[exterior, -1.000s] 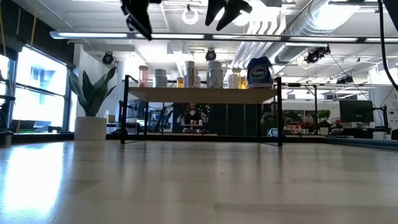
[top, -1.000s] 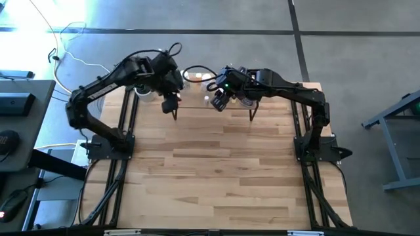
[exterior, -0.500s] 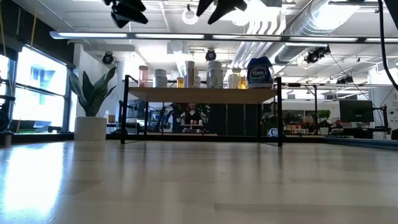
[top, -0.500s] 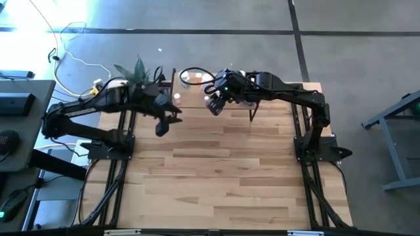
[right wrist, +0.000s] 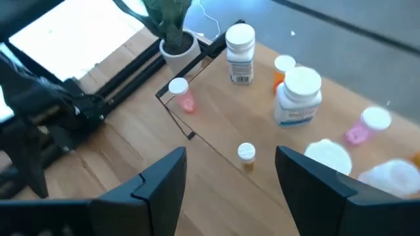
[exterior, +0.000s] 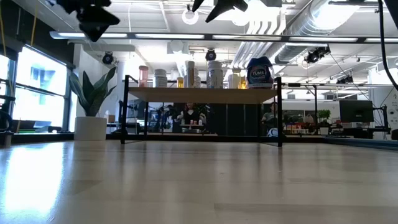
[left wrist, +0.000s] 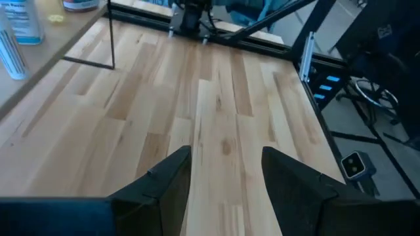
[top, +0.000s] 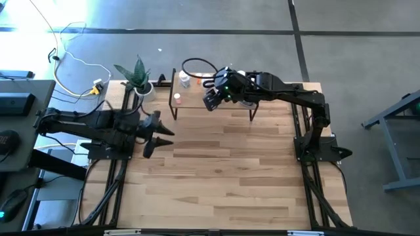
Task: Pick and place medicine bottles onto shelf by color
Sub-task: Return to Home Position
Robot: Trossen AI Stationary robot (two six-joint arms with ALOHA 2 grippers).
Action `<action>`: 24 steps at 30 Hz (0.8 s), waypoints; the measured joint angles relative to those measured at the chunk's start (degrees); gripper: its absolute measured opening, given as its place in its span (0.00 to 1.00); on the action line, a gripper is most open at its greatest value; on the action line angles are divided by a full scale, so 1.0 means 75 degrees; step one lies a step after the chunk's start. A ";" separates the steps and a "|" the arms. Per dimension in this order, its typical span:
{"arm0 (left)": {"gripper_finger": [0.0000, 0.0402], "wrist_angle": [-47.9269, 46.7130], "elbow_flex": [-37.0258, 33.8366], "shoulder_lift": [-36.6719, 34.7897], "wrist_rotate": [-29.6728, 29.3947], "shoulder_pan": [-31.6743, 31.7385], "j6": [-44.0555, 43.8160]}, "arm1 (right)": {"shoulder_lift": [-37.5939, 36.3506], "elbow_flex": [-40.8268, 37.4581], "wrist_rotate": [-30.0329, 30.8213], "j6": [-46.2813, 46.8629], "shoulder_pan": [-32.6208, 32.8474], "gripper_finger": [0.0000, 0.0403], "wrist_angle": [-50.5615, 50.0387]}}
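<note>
Light-wood shelf (right wrist: 223, 124); white bottle (right wrist: 240, 46); pink bottle (right wrist: 186, 98); blue-labelled white bottle (right wrist: 298, 98); green plant (right wrist: 172, 16); pale plank-striped tabletop (top: 223, 164)

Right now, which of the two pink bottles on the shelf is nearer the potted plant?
The pink bottle standing alone by the shelf corner beside the potted plant; the other pink bottle stands farther along, among the white bottles.

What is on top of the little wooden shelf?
Medicine bottles: white ones, pink ones, a blue one. From above, the right gripper and its arm hang over the shelf, covering many.
</note>
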 joint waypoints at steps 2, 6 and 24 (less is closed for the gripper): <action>0.44 0.0208 -0.0403 -0.0356 -0.0335 -0.0303 -0.0083 | 0.0002 0.0000 0.0002 0.0438 0.0025 0.56 -0.0022; 0.44 0.0736 -0.1172 -0.1017 -0.0849 -0.0812 -0.0073 | 0.0003 0.0000 -0.0007 0.1071 0.0087 0.56 -0.0021; 0.44 0.1396 -0.3414 -0.4621 -0.1194 -0.1700 -0.0026 | 0.0047 -0.0003 -0.0227 0.1609 0.0355 0.56 -0.0164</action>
